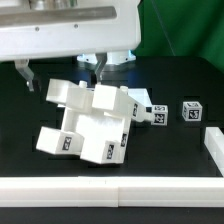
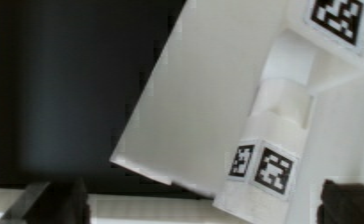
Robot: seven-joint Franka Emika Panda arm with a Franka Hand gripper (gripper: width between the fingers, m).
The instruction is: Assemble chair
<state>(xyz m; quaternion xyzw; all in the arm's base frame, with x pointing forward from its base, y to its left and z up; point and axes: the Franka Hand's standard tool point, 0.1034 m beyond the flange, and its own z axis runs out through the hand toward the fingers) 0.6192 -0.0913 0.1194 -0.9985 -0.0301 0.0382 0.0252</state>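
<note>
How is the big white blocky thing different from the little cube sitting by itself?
The blocky thing is much bigger than the little cube. The blocky thing is several pieces joined together; the little cube is just one piece. The blocky thing lies askew in the middle, while the little cube stands alone toward the exterior view's right. Both are white with black-and-white square tags.

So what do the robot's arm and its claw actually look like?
The arm is a chunky, glossy white shell with rounded edges. Its gripper ends in two slim fingers that look blocky and almost black in the wrist view. No cables, labels or markings show on either.
</note>
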